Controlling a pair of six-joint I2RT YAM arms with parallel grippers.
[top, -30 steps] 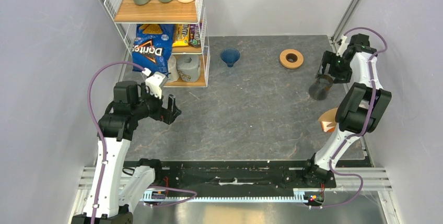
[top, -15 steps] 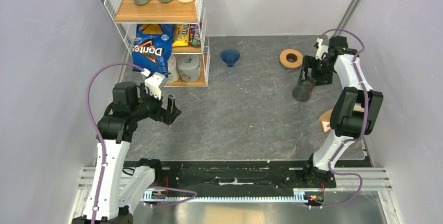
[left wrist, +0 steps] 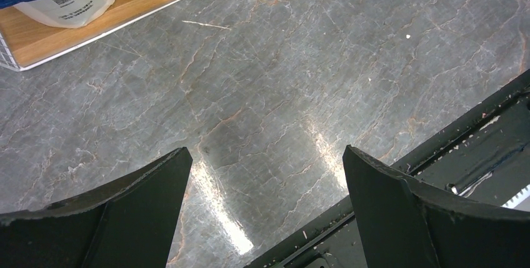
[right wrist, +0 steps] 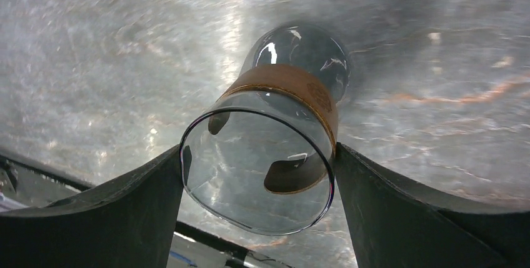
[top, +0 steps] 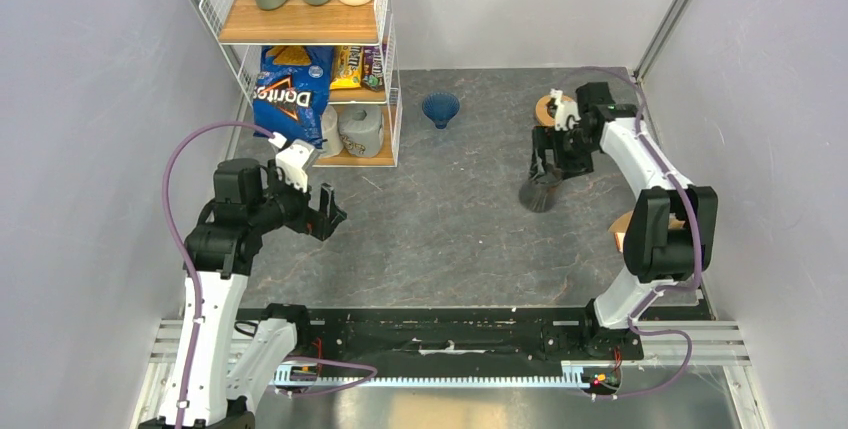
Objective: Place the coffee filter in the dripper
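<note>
Your shelf rack [top: 300, 59] stands just left of the dripper [top: 440, 109]. Your left gripper [top: 330, 211] hangs nearer you and left of the dripper, jaws apart and empty. To the dripper's right, your right gripper [top: 545, 175] is clamped on a glass carafe [right wrist: 294, 93]. The coffee filter [top: 628, 219] lies well right of the dripper, apparently in a holder and half hidden by the arm.

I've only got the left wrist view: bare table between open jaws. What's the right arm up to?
Observer: The right gripper has its jaws against both sides of a glass carafe with a brown band.
Operator: Where's the dripper?
Observer: The dripper sits on the table beside the wire shelf, apart from both arms.
Operator: Anything in it?
Observer: Nothing shows inside it.
</note>
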